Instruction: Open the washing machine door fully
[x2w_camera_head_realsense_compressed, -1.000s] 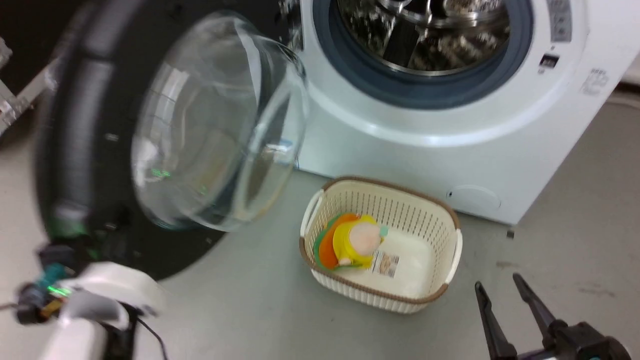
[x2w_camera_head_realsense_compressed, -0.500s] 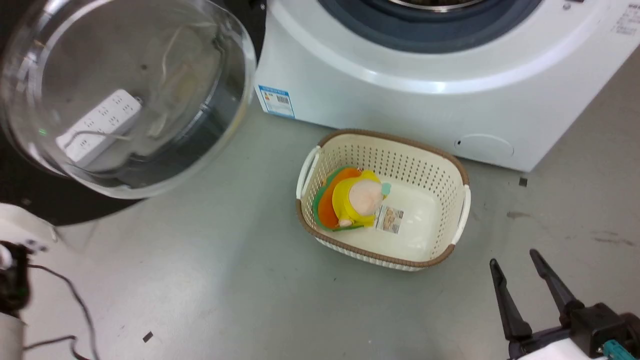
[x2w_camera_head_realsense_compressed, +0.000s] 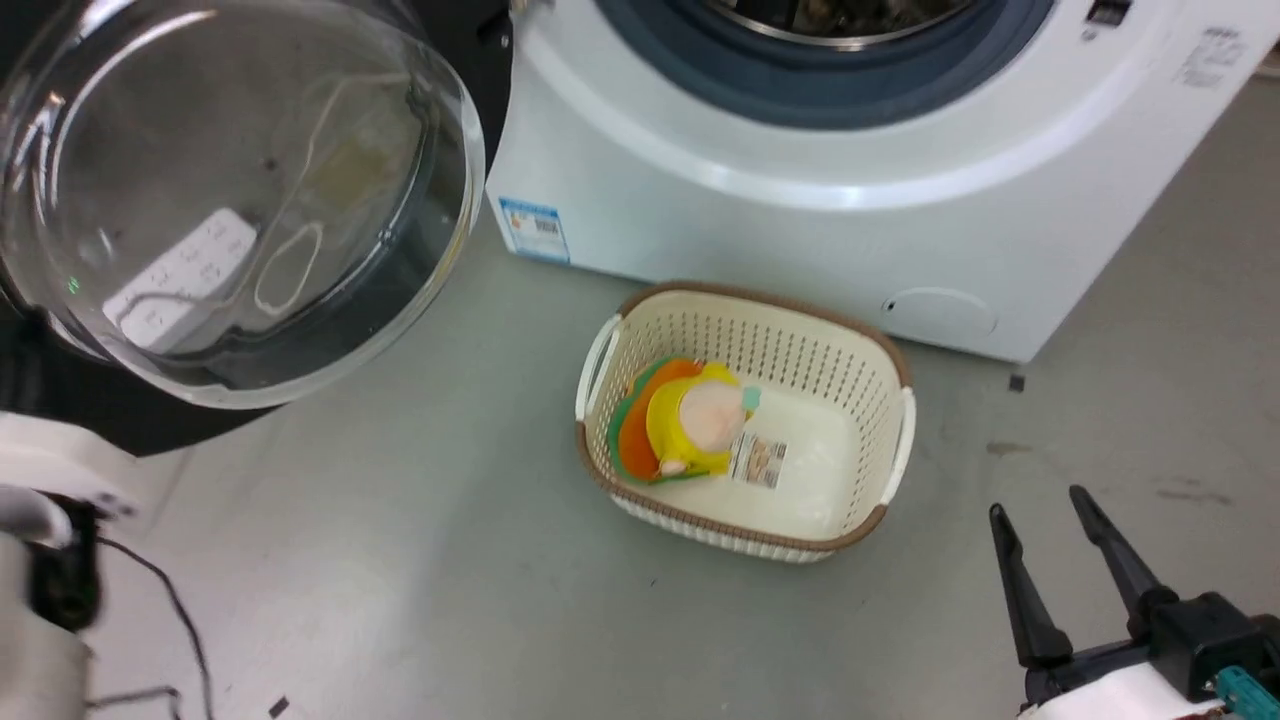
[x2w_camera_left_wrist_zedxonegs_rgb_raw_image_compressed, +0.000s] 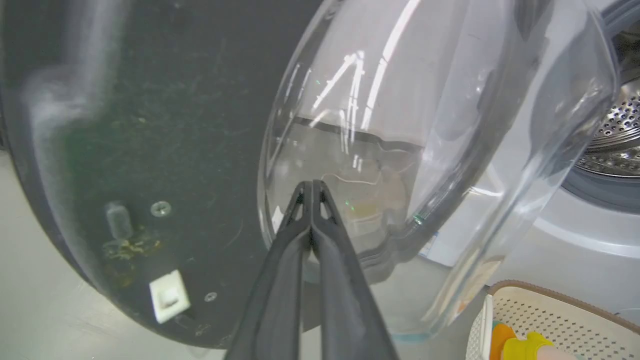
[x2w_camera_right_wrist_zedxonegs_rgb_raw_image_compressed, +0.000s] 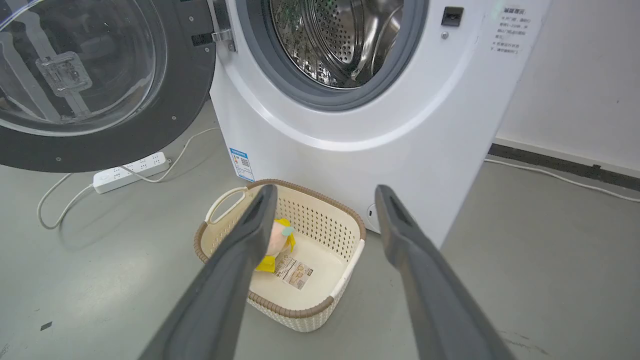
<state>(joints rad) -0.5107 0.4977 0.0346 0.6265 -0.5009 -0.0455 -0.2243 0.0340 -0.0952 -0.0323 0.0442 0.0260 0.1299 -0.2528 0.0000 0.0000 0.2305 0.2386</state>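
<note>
Movement of the washing machine door is the finding. A second ago it showed blurred and partly edge-on, its glass bowl close beside the drum opening. Half a second ago it had swung out to the left, and it now stands much the same, sharp, with its inner face toward the head camera. That camera shifted over the interval, so the apparent drift of the basket is not counted as a move.

Present position: the door hangs from its hinge at the left of the washing machine, turned well clear of the grey rubber ring and the drum. In the right wrist view it lies roughly in line with the machine's front. A power strip lies on the floor beneath it.

Left gripper: fingers pressed together with nothing between them, pointed at the door's inner face by the lower edge of the bowl. Contact cannot be confirmed. Right gripper: fingers spread wide and empty at the near right, well apart from door and basket.

Assessment — the opening is unobstructed and the door appears at or near full travel. Any remaining swing looks small, and a light push further left would settle it.
</note>
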